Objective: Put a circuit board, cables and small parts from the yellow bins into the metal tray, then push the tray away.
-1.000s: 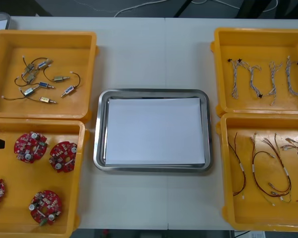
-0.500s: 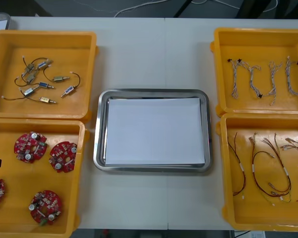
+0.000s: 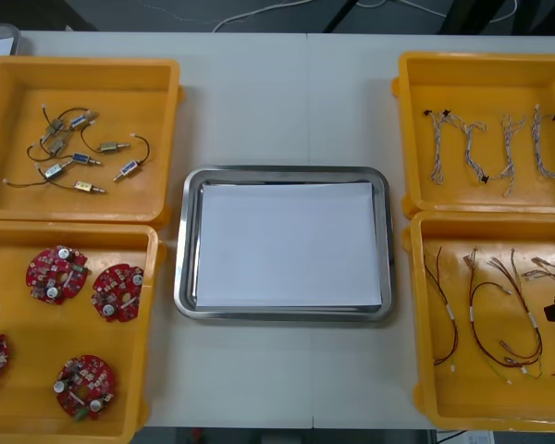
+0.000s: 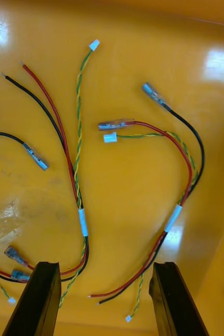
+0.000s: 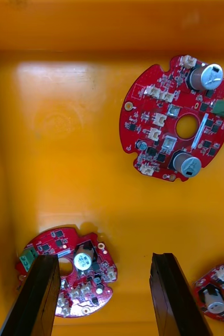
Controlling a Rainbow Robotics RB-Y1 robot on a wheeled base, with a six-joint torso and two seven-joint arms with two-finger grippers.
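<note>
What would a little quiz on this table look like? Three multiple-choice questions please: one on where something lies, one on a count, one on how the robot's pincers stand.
1. Which yellow bin, by the robot's sides, holds the round red circuit boards? A near left; B far left; C near right.
2. Boards counted in the front view: A two; B four; C seven.
3. The left gripper, over the boards, and the right gripper, over the red and yellow cables, are: A both open; B both shut on nothing; C each shut on a cable.

Answers: 1 A, they lie in the near left bin. 2 B, four show, one cut by the picture's edge. 3 A, each wrist view shows its fingers standing apart, gripping nothing.
</note>
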